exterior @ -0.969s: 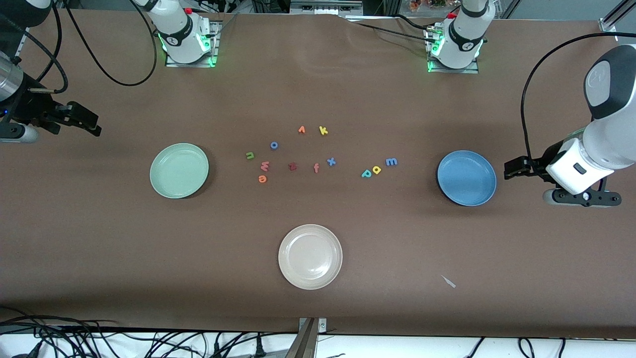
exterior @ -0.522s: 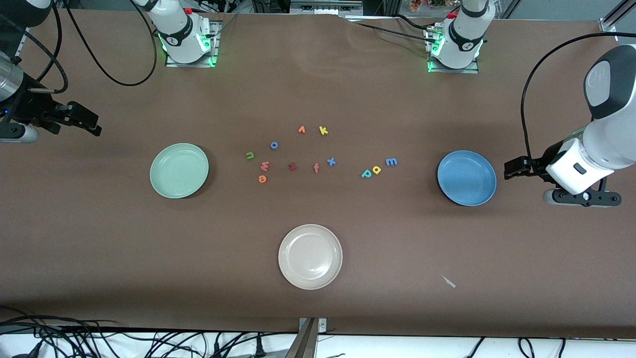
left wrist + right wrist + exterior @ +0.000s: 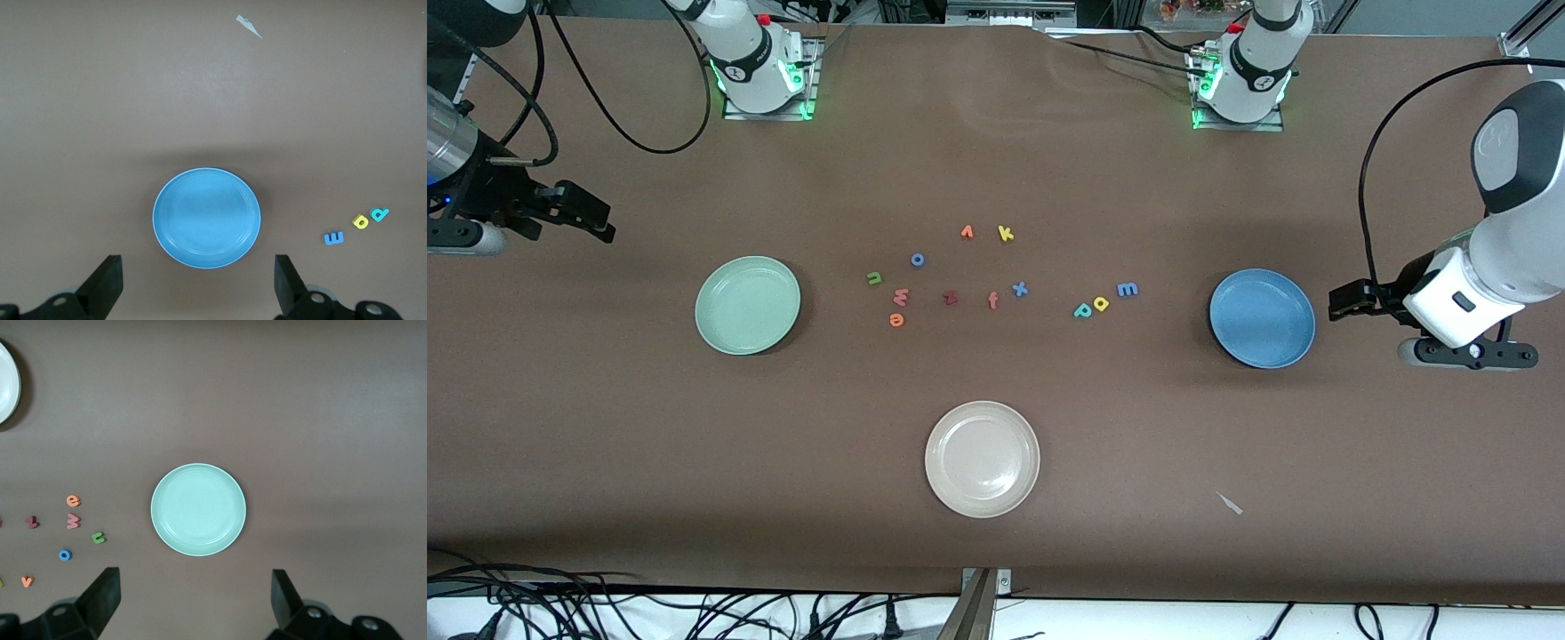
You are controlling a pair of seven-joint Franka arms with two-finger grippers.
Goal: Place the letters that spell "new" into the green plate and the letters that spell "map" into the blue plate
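The green "n" (image 3: 874, 278), pinkish "w" (image 3: 901, 296) and orange "e" (image 3: 896, 320) lie on the table beside the empty green plate (image 3: 748, 305). The blue "m" (image 3: 1128, 289), yellow "a" (image 3: 1101, 303) and teal "p" (image 3: 1083, 310) lie beside the empty blue plate (image 3: 1262, 318). My right gripper (image 3: 591, 218) hangs open above the table at its own arm's end, with the green plate (image 3: 198, 509) in its wrist view. My left gripper (image 3: 1343, 300) hangs open just outside the blue plate (image 3: 207, 217). Neither gripper holds anything.
A cream-white plate (image 3: 982, 459) sits nearer the front camera. Between the two letter groups lie a blue "o" (image 3: 917, 260), orange "v" (image 3: 967, 232), yellow "k" (image 3: 1006, 234), dark red "z" (image 3: 951, 298), salmon "f" (image 3: 992, 300) and blue "x" (image 3: 1020, 288). A paper scrap (image 3: 1230, 503) lies near the front.
The right gripper has shifted slightly toward the middle of the table. The left arm and all letters have stayed put.
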